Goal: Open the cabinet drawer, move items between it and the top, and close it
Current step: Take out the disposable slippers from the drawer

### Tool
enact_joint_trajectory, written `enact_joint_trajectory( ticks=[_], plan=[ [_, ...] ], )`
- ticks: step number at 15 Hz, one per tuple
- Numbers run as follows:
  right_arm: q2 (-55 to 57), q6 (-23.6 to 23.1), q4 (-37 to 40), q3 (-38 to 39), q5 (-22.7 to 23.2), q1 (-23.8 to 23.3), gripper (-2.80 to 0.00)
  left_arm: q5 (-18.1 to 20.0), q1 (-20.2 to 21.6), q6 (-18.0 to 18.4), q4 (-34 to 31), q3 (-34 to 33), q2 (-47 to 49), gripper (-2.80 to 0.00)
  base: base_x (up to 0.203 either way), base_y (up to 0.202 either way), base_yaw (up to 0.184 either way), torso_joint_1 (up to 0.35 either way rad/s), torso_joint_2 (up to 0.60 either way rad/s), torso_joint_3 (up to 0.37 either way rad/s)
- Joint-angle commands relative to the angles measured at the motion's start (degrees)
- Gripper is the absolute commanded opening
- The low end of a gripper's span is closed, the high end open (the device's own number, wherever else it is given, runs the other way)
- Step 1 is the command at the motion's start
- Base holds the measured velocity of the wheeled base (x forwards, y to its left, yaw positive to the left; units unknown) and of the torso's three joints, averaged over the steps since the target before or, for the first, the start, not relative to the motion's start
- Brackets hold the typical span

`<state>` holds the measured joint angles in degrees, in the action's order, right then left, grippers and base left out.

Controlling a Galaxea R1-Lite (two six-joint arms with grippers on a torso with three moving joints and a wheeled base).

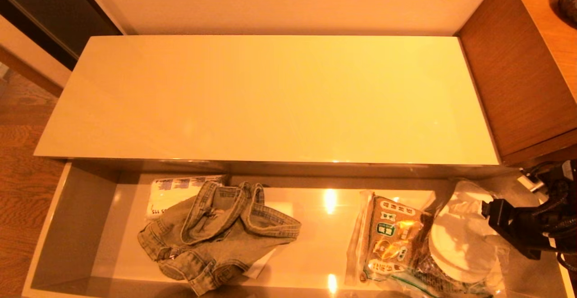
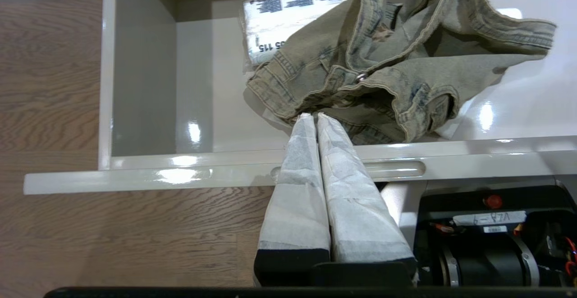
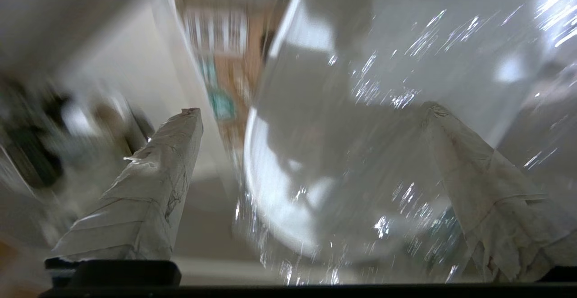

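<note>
The wrapped white slippers [image 1: 457,239], lower right in the open glossy grey drawer [image 1: 81,217], lie under my spread right gripper [image 3: 311,113], ready for straddling; my left gripper [image 2: 314,116] is parked, pressed together.

The open drawer [image 1: 76,226] held several kinds of item, among them one denim garment [image 1: 216,235], one white tissue pack [image 1: 173,194], one brown printed food bag [image 1: 392,239], and one wrapped pair of white slippers [image 1: 460,239]. One cabinet [image 1: 270,99] was present.
</note>
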<state>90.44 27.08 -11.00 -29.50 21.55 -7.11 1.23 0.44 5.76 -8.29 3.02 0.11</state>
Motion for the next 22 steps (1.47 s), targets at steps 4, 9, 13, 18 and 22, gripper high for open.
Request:
enact_joint_trajectory(
  ticks=[4, 9, 13, 18, 22],
  plan=[
    [0.8, -4.3, 16.2, -4.3, -1.8, 3.2, 0.0, 0.0, 0.0, 0.0, -0.1, 0.0, 0.0, -2.8, 0.0, 0.0, 0.0, 0.0, 0.0, 0.0],
    [4.8, -4.4, 20.0, -5.9, -8.7, 3.2, 0.0, 0.0, 0.0, 0.0, -0.1, 0.0, 0.0, -2.8, 0.0, 0.0, 0.0, 0.0, 0.0, 0.0],
    [6.1, -4.0, 19.4, -5.7, -8.8, 3.9, 0.0, 0.0, 0.0, 0.0, -0.1, 0.1, 0.0, -2.8, 0.0, 0.0, 0.0, 0.0, 0.0, 0.0],
    [6.7, -4.2, 19.0, -5.7, -9.1, 4.7, 0.0, 0.0, 0.0, 0.0, -0.1, 0.0, 0.0, -2.8, 0.0, 0.0, 0.0, 0.0, 0.0, 0.0],
    [6.8, -4.5, 19.0, -5.6, -9.1, 5.9, 0.0, -0.1, 0.0, 0.0, -0.1, 0.1, 0.0, -2.8, 0.0, 0.0, 0.0, 0.0, 0.0, 0.0]
  ],
)
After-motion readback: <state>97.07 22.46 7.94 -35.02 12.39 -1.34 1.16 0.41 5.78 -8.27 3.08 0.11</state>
